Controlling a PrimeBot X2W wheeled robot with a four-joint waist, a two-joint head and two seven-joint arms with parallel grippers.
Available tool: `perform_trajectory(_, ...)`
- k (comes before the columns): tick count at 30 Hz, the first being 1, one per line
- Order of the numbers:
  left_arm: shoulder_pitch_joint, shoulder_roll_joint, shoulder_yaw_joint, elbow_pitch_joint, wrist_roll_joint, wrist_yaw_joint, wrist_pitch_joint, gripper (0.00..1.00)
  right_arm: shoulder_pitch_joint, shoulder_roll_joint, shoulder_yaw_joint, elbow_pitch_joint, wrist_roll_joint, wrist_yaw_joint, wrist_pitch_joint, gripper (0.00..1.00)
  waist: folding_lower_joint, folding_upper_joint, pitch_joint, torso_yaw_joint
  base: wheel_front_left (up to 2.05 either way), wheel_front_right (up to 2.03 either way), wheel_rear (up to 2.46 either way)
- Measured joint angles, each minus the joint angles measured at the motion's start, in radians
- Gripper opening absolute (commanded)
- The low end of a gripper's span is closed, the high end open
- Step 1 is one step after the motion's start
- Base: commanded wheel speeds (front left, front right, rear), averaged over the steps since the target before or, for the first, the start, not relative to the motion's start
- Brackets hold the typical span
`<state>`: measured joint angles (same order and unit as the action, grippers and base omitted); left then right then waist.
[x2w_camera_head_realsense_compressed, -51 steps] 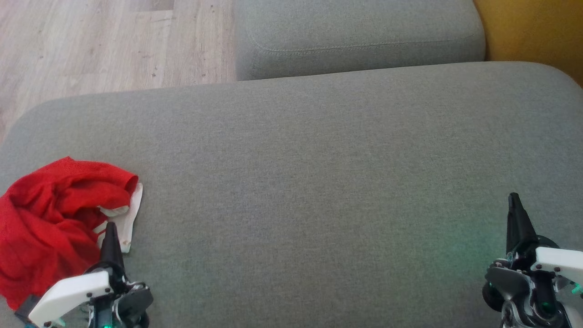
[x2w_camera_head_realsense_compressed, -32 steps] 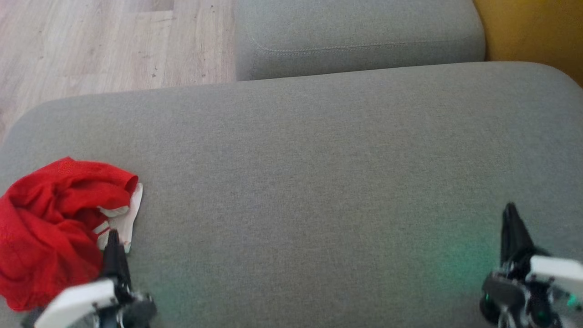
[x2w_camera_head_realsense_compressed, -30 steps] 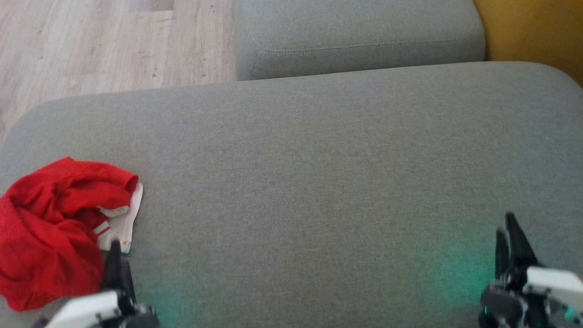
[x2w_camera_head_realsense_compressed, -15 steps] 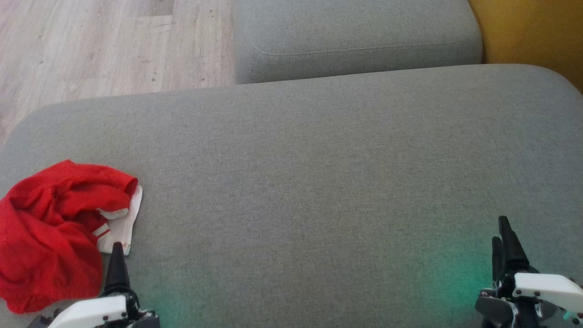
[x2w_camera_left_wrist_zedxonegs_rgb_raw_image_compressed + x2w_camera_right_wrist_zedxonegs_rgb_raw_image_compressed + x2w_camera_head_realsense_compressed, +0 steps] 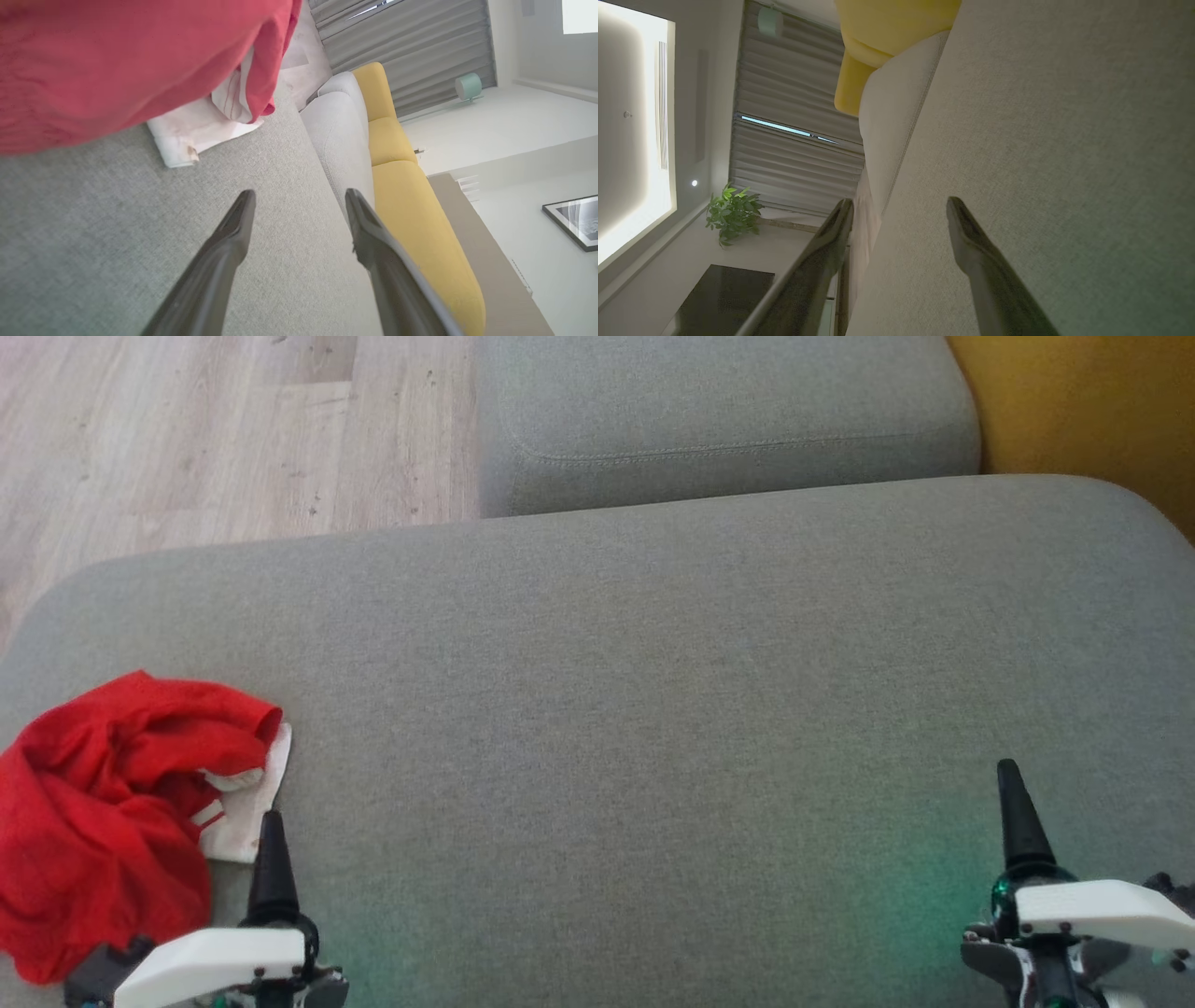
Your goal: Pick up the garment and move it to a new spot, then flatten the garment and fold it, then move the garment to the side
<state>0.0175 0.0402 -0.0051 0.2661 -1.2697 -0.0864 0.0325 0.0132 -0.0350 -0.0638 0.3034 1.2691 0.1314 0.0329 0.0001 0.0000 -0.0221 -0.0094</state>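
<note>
Garment, one red crumpled heap on grey sofa; two claws, left claw and right claw, both wide, empty.

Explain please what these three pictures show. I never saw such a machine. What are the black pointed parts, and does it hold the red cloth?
This is a two-armed robot. One picture looks down from its head; the other two come from cameras on its wrists. The black points are gripper fingers. The left gripper and right gripper are both open and hold nothing. A crumpled red garment with a white part lies on the grey sofa cushion, just beside the left gripper. It is not folded yet.
</note>
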Motion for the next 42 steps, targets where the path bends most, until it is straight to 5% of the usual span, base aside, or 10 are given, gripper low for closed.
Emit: perform_trajectory(42,0.041,0.039,-0.165,-0.108,0.573,0.130,-0.128,1.00,0.046,-0.001,0.137,-0.095,-0.573,0.000,-0.129,1.00,-0.0001,0.0000,-0.041,-0.024,0.00,0.00,0.00)
